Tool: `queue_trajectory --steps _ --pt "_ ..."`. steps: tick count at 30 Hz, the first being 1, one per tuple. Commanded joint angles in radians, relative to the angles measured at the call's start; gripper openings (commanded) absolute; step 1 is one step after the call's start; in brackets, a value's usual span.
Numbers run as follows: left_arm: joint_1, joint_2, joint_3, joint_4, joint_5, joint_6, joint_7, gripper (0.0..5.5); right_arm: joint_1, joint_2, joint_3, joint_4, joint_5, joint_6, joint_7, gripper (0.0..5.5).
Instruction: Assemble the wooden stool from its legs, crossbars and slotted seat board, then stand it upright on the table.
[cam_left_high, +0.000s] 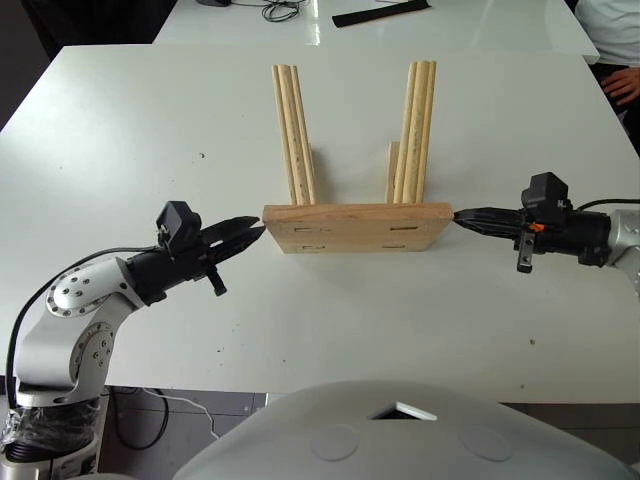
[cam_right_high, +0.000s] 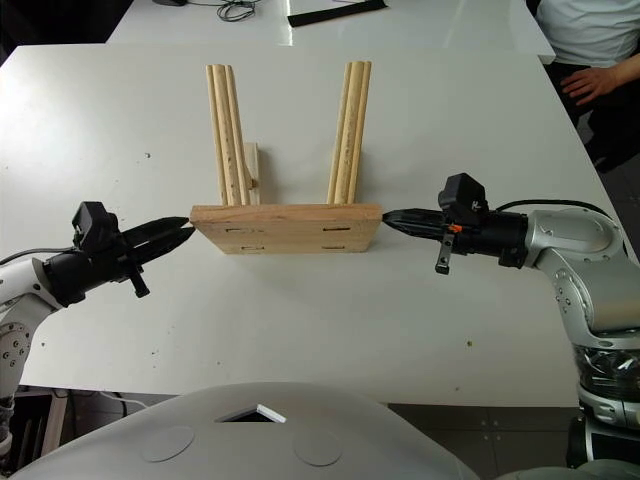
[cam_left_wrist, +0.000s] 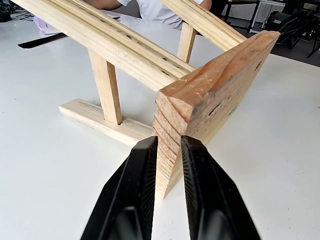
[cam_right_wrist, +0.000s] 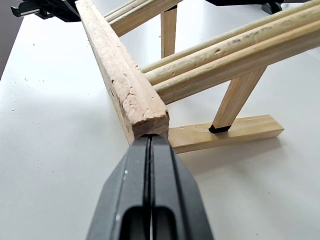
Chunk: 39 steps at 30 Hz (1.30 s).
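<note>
- stool lies on its side mid-table (cam_left_high: 120, 120), seat board (cam_left_high: 355, 228) on edge, legs (cam_left_high: 296, 135) pointing away from the robot.
- left gripper (cam_left_high: 258, 232) at the board's left end, fingers (cam_left_wrist: 145, 165) slightly apart, near its upper corner; contact is hard to judge.
- right gripper (cam_left_high: 460, 216) has fingers pressed together, tips against the board's right end.

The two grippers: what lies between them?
The slotted seat board, standing on its long edge, spans the stretch from the left gripper to the right gripper, as the left eye view shows.
</note>
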<state>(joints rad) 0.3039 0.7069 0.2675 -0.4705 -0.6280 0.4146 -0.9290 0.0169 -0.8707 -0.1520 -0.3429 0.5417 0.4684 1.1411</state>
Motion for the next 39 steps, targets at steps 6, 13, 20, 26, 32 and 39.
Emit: queue_trajectory --steps 6,13,20,26,32,39 --pt "0.078 0.068 -0.007 0.191 0.18 -0.153 -0.083 0.84 0.101 -0.042 0.062 0.113 -0.17 -0.166 0.024 0.0" --pt "-0.089 0.018 -0.184 0.36 0.323 -0.256 -0.077 1.58 -0.024 0.064 0.194 0.297 -0.3 -0.261 -0.042 0.81" --pt "-0.162 0.031 -0.25 0.417 0.353 -0.321 -0.139 2.59 -0.097 0.08 0.239 0.322 -0.273 -0.257 0.036 1.79" --pt "-0.228 0.022 -0.285 0.49 0.386 -0.377 -0.155 3.47 -0.116 0.068 0.266 0.303 -0.261 -0.233 0.093 2.51" --pt "-0.292 0.012 -0.324 0.543 0.405 -0.445 -0.193 3.74 -0.162 0.08 0.296 0.353 -0.286 -0.253 0.132 2.51" --pt "-0.367 -0.025 -0.378 0.608 0.424 -0.481 -0.215 3.74 -0.247 0.132 0.357 0.446 -0.325 -0.292 0.148 2.51"
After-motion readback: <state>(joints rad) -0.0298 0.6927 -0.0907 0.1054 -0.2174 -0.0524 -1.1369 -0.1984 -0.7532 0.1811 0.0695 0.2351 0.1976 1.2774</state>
